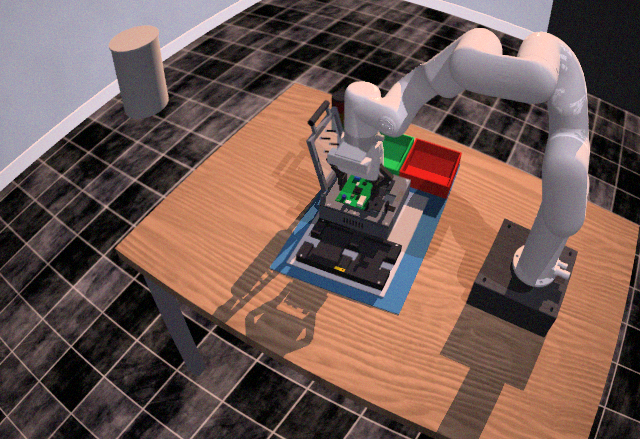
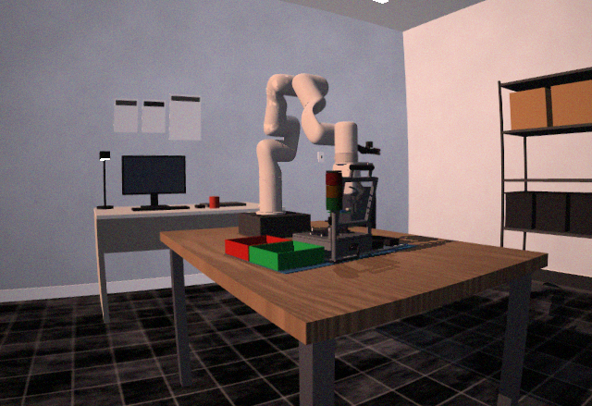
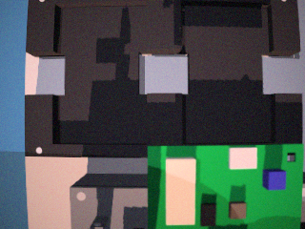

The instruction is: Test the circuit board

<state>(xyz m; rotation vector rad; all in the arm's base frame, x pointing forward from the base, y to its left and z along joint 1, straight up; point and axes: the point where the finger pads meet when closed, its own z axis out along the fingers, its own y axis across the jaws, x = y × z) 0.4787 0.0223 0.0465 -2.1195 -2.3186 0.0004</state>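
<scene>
My gripper is shut on the green circuit board, held roughly level, component side up. The board is over the tester; its height above it is hard to tell. The board's long cream connector lies along its left edge in the wrist view. The fingers are outside the wrist view and mostly hidden behind the lid in the exterior view. The lid stands open. The signal light looks unlit. I cannot make out the pins or the lone post.
The black tray lies in front of the tester on the blue mat. The green bin and red bin stand side by side behind it. The raised lid is close beside my gripper.
</scene>
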